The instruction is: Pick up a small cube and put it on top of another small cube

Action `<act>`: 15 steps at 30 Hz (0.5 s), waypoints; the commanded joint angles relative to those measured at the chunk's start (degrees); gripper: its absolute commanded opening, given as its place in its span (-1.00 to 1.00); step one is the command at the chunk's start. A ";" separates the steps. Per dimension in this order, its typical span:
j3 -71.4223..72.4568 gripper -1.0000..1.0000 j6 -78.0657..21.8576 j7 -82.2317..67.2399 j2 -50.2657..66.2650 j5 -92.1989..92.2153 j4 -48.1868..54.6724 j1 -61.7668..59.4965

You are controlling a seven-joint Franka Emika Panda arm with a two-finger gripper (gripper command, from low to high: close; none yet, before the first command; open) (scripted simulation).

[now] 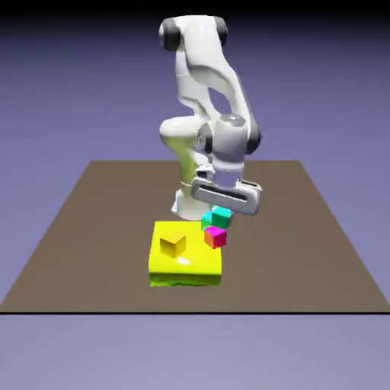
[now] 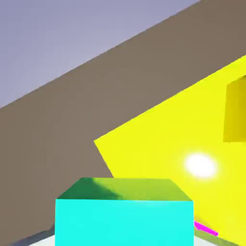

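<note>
My gripper (image 1: 221, 212) hangs just past the far right corner of the yellow slab, pointing down, shut on the small cube (image 1: 222, 217). In the hand view the small cube (image 2: 124, 216) fills the bottom middle, its near face bright teal and its top green, and it hides my fingertips. A lighter cyan cube (image 1: 206, 222) sits against the small cube's side toward the exterior view's left. A magenta cube (image 1: 215, 237) lies just in front of and below them; in the hand view only a sliver of the magenta cube (image 2: 206, 228) shows at the lower right.
A wide yellow slab (image 1: 190, 263) lies on the brown table (image 1: 91, 228), with a small yellow cube (image 1: 173, 244) on its top. In the hand view the yellow slab (image 2: 158, 149) spreads right, the yellow cube (image 2: 235, 113) at the edge.
</note>
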 commanded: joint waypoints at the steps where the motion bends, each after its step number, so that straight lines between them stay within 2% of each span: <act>1: -0.72 -1.00 -1.06 1.94 -2.08 -0.14 -1.12 0.48; 5: -2.29 -1.00 -3.24 6.01 -6.57 -0.27 -3.55 1.52; 15: 18.46 -1.00 10.04 -1.70 3.53 10.44 -6.16 -17.68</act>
